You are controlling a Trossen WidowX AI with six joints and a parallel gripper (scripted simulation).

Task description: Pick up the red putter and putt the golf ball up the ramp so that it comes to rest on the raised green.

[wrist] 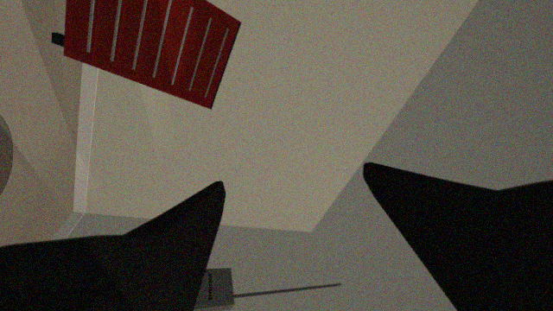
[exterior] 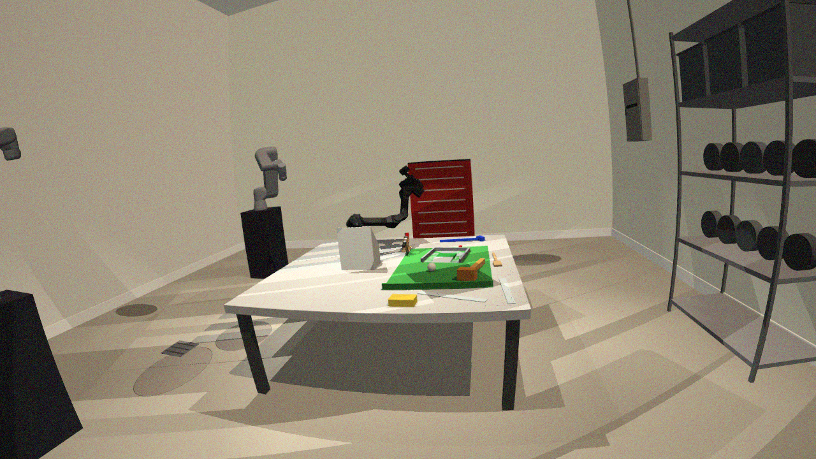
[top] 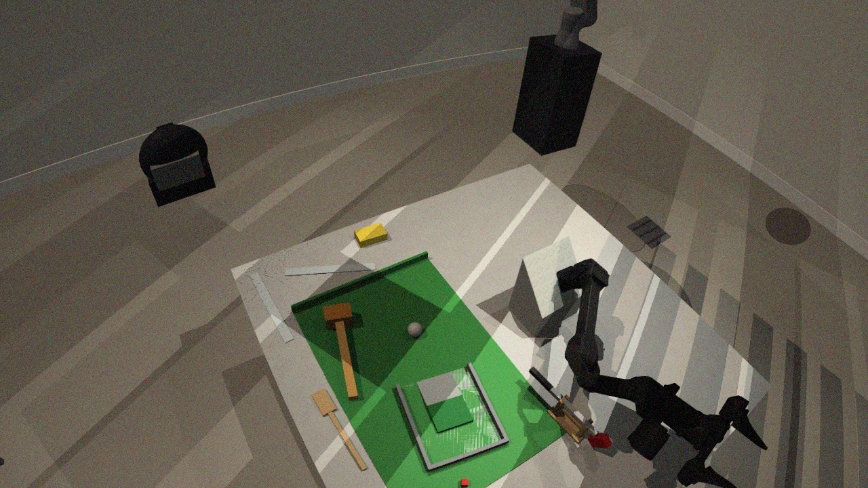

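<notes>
The red putter (top: 599, 440) (exterior: 407, 235) rests on a small wooden cradle (top: 569, 423) beside the right edge of the green mat (top: 376, 291) (exterior: 408, 273), its black grip towards the mat's near end. The golf ball (top: 415, 329) (exterior: 431, 266) sits on the mat, in front of the grey ramp (top: 438, 388). Behind the ramp lies the raised green (top: 451, 415), inside grey rails. My gripper (top: 751, 465) (wrist: 293, 179) is open and empty, raised well above the table to the right of the putter in the top view. The wrist view shows no putter or ball.
An orange mallet (top: 347, 360) (exterior: 468, 273) lies on the mat. A wooden tool (top: 347, 440) (exterior: 496, 261) lies beside it. A large pale block (top: 548, 278) (exterior: 356, 248) stands near the arm. A yellow block (top: 370, 234) (exterior: 402, 300) and a blue putter (exterior: 459, 240) lie farther off.
</notes>
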